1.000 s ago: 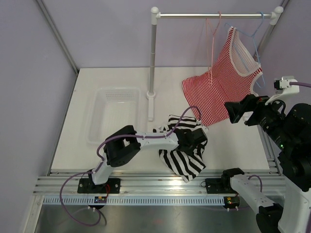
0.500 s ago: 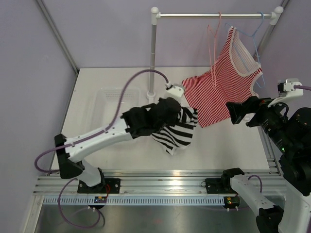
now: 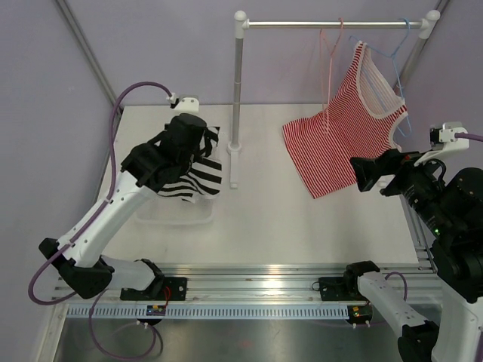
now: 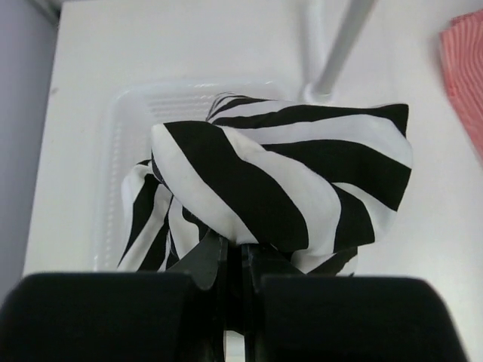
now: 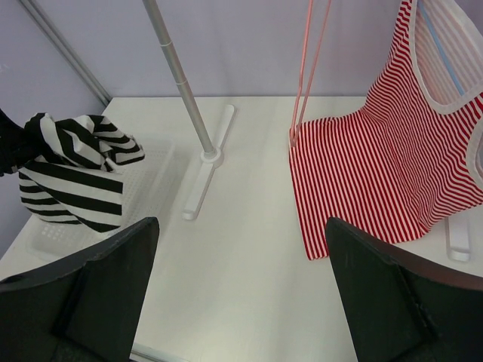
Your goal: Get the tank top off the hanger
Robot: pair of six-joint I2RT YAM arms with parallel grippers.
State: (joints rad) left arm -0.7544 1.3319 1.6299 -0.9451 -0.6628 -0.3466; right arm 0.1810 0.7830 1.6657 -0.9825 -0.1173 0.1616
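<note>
A white clothes rail (image 3: pixel 332 24) runs above the far edge of the worktop (image 3: pixel 302 234). Its left pole (image 3: pixel 238 83) rises from a flat foot (image 3: pixel 234 162) that reaches towards the middle. A red-and-white finely striped top (image 3: pixel 347 136) hangs from a light blue hanger (image 3: pixel 393 54) hooked near the rail's right end, drooping over the far right corner. Whether its hem touches the worktop cannot be told. A clear plastic tub (image 3: pixel 185 217) sits on the left side, just beside the foot.
</note>
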